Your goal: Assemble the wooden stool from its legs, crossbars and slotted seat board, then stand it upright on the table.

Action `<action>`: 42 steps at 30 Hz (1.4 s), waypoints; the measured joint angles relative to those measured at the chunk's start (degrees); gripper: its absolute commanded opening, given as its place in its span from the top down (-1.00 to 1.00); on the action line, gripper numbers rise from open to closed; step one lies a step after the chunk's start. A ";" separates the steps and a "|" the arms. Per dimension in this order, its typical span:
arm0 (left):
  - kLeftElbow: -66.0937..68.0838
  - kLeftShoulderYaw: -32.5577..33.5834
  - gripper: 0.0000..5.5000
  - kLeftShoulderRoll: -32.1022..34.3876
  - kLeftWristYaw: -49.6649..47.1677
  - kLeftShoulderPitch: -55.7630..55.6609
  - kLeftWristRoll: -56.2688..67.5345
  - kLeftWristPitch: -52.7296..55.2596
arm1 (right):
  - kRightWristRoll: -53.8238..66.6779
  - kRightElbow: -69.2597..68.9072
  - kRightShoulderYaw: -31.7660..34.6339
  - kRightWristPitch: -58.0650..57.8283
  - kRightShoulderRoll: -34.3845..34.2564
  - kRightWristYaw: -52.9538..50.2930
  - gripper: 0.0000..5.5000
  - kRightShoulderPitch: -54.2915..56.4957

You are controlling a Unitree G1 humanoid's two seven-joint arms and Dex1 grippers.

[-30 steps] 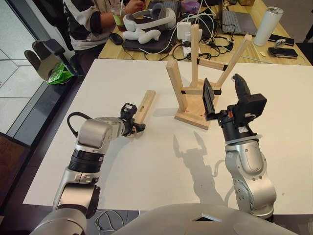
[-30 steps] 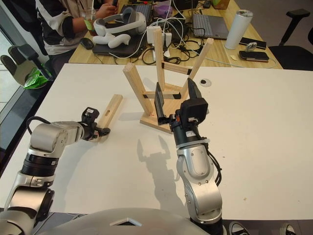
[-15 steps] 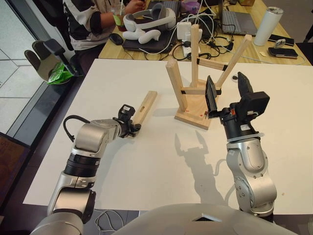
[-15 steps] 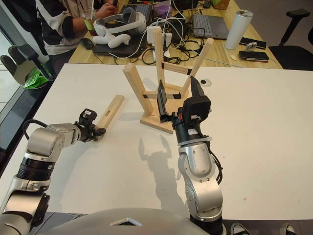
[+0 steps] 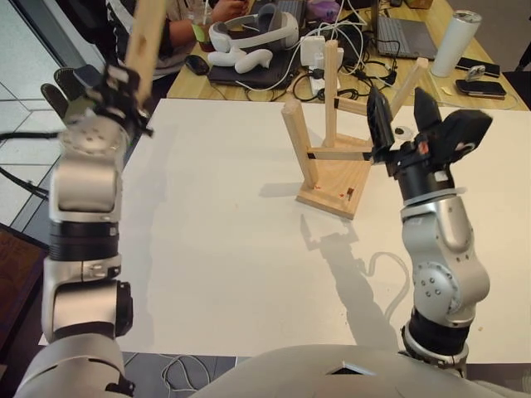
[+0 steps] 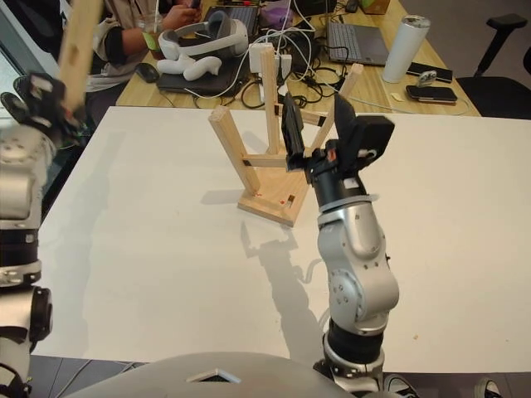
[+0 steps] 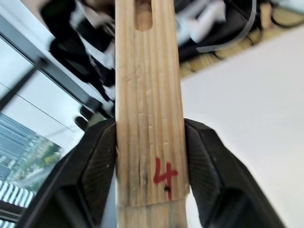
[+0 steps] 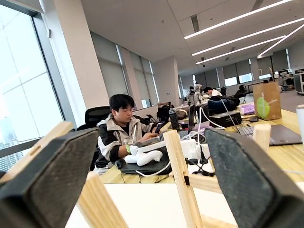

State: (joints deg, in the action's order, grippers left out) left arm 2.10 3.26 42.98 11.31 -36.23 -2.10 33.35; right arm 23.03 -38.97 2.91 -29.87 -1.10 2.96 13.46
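The left gripper (image 7: 149,159) squeezes a long, light wooden leg (image 7: 147,71) held high. The right gripper (image 5: 397,104) is wide open, holding nothing, beside the upside-down wooden stool (image 5: 330,181).

We are looking across a white table (image 5: 232,249), and a wooden desk (image 5: 189,85) is butting against its far edge. On that desk a white headset (image 5: 253,35) is lying on a dark mat, with white controllers (image 5: 241,60) just in front of it and a black mouse (image 5: 197,65) sitting beside them. We are also seeing a white charger (image 5: 314,51) trailing a tangle of cables (image 5: 365,70) toward an open laptop (image 5: 402,37). Farther right, a white tumbler (image 5: 455,43) is standing upright, and a phone (image 5: 479,89) is lying flat near it.
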 measured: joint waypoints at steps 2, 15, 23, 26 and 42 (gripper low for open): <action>-2.95 -0.13 0.25 1.08 -0.45 -5.41 -2.49 -8.85 | 8.92 3.21 7.01 -3.50 3.70 2.01 -0.48 7.63; -22.37 -10.97 0.25 -9.43 10.65 -1.85 -0.47 -19.32 | 60.12 28.18 21.97 -20.58 28.85 14.36 -0.48 33.80; -24.16 -12.97 0.25 -12.95 11.98 -1.82 -1.81 -18.09 | 49.21 35.78 14.62 -17.62 29.02 21.38 -0.48 37.57; -25.33 -13.91 0.25 -14.23 12.11 -1.79 -2.66 -17.64 | 45.50 38.98 12.92 -16.32 28.21 24.07 -0.48 38.78; -26.90 -15.57 0.25 -15.32 13.88 -0.16 -6.06 -17.39 | 42.45 43.43 12.60 -16.04 26.33 30.20 0.37 43.53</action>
State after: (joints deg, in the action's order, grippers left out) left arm -24.80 -12.31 27.65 25.20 -36.39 -8.15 15.96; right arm 65.48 4.46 15.51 -45.91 25.23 33.15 56.99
